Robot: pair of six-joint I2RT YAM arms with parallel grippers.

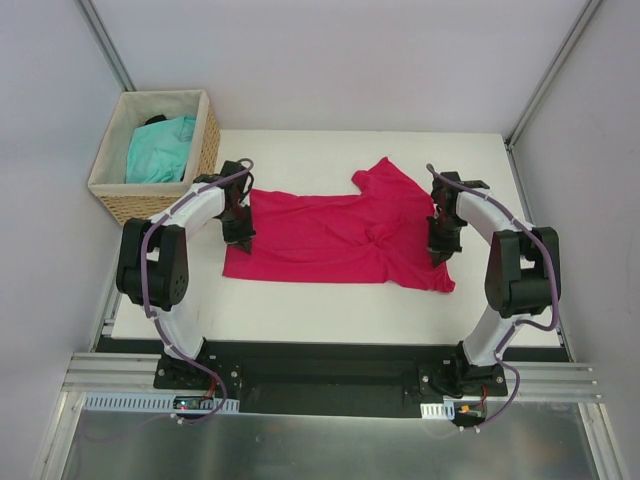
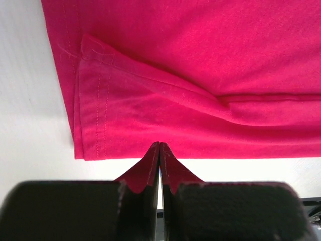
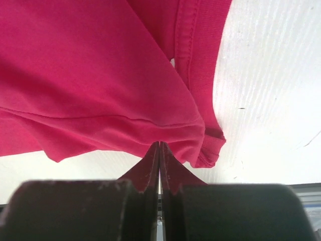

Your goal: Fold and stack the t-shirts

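The crimson-pink t-shirt lies spread and partly doubled over in the middle of the white table, one sleeve pointing to the far side. My left gripper is at its left edge, and in the left wrist view the gripper is shut, its tips on the near edge of the shirt. My right gripper is at the shirt's right end. There the gripper is shut on nothing, its tips over the near edge of the shirt, beside a hemmed corner. The turquoise t-shirt lies crumpled in the basket.
The woven wicker basket stands at the far left corner of the table. Grey walls with metal posts close in the left, right and far sides. A black base rail runs along the near edge.
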